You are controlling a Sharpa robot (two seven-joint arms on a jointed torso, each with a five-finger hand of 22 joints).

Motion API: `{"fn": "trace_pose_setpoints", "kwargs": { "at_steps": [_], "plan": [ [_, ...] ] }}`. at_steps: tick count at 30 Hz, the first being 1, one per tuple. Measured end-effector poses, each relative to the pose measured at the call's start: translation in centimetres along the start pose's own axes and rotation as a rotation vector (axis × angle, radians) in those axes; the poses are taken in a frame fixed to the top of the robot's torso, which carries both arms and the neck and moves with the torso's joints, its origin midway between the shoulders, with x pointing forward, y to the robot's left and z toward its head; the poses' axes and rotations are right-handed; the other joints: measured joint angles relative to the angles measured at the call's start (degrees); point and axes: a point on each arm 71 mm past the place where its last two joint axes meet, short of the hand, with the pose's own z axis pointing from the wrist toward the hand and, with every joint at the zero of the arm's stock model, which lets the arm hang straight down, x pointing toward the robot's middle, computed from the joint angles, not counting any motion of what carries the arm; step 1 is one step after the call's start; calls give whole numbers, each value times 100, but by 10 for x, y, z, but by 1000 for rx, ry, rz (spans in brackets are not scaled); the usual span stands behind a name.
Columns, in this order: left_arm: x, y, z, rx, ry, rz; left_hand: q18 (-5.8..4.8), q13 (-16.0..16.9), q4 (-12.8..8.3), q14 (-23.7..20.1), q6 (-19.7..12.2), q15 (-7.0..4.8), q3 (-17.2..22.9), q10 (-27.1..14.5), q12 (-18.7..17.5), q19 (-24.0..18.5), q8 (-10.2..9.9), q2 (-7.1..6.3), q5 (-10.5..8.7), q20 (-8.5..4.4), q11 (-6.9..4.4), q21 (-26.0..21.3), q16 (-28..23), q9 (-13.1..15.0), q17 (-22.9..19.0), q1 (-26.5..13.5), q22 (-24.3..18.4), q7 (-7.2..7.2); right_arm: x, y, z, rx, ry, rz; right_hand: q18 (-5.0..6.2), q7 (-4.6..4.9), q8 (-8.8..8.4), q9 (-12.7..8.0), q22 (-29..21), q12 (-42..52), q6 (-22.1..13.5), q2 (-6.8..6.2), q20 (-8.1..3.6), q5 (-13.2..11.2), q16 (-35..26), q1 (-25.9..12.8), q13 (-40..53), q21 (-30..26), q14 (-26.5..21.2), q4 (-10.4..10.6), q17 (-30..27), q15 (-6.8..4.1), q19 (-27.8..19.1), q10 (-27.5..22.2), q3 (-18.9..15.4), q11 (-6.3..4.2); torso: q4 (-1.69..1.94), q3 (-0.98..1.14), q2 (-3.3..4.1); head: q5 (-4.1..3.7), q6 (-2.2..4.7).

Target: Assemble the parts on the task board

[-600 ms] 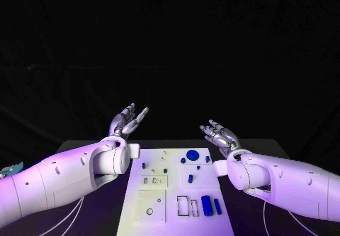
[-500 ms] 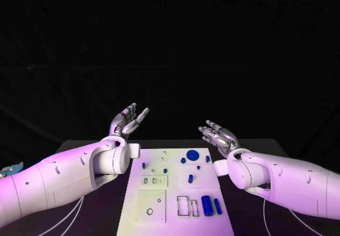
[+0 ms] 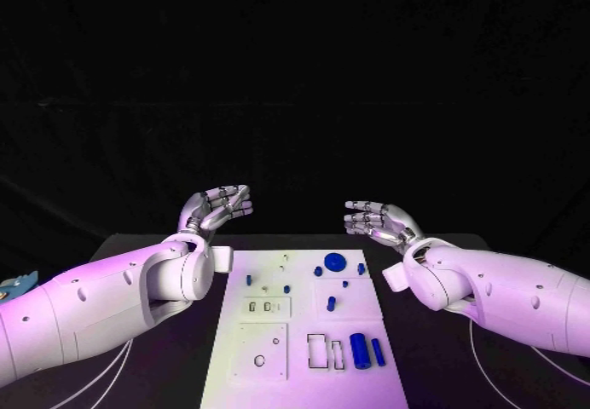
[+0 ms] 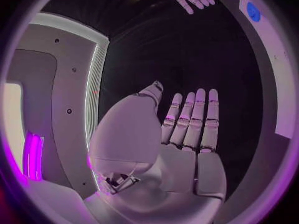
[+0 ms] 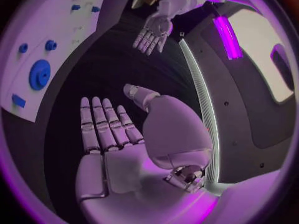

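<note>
both hands raised off the table, nothing held; assembly not yet begun.

left hand (image 3: 216, 207) and right hand (image 3: 380, 221) hover past the far edge of the task board (image 3: 305, 379), fingers apart and empty, likely poised before a first pick. blue parts (image 3: 358, 351) lie loose near the board's near right corner; a round blue part (image 3: 333, 261) sits at its far edge.
</note>
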Motion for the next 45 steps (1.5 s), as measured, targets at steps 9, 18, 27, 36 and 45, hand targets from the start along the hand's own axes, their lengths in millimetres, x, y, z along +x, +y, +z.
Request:
{"fn": "trace_pose_setpoints", "kwargs": {
  "at_steps": [9,18,27,36,45],
  "plan": [
    [1,-9,-14,10,62,-21,26,-1,-22,698,384,-229,274,592,-28,577,84,-92,0,-192,-185,202,195,48,227,99,5,121,-5,13,7,-98,61,-283,132,199,351,200,286,11,1293,-161,-227,-69,414,161,22,689,1551,-292,224,-366,1154,1465,167,-270,34,-34,157,-31,-15],
    [6,-23,-27,22,121,-49,26,-1,-38,703,384,-235,290,592,-52,581,84,-103,0,-197,-185,202,195,47,241,111,-1,122,-4,31,16,-152,131,-552,132,304,375,267,1101,-119,1901,-227,-681,-34,1192,227,61,2078,3075,-407,905,-818,1933,2317,-192,-546,71,-76,364,-60,-42],
    [13,-31,-35,28,159,-70,26,-6,-38,703,383,-235,290,592,-65,604,84,-116,0,-215,-185,202,195,47,247,123,-7,122,12,46,20,-181,229,-790,132,131,193,489,2291,-192,2297,-578,-1007,23,4487,-76,274,3883,4298,-207,3633,-1112,2745,2747,-116,-762,116,-117,582,-101,-75],
    [17,-33,-38,26,178,-81,25,-6,-38,703,383,-234,290,592,-91,622,84,-142,0,-197,-184,202,195,47,253,97,-12,122,30,54,23,-197,311,-986,132,120,144,598,3395,-216,2284,-712,-973,23,5734,-136,308,4711,4479,-91,4936,-1071,3289,2315,-78,-742,149,-160,738,-149,-90],
    [19,-34,-39,23,188,-86,25,-11,-38,703,383,-234,322,591,-111,622,84,-142,0,-197,-184,202,195,46,252,97,-19,122,39,54,25,-190,345,-1108,131,100,122,644,3730,-216,2264,-765,-945,0,6053,-140,319,4937,4479,-51,5278,-1071,3399,2179,-117,-715,180,-193,825,-177,-92]
  ]
}}
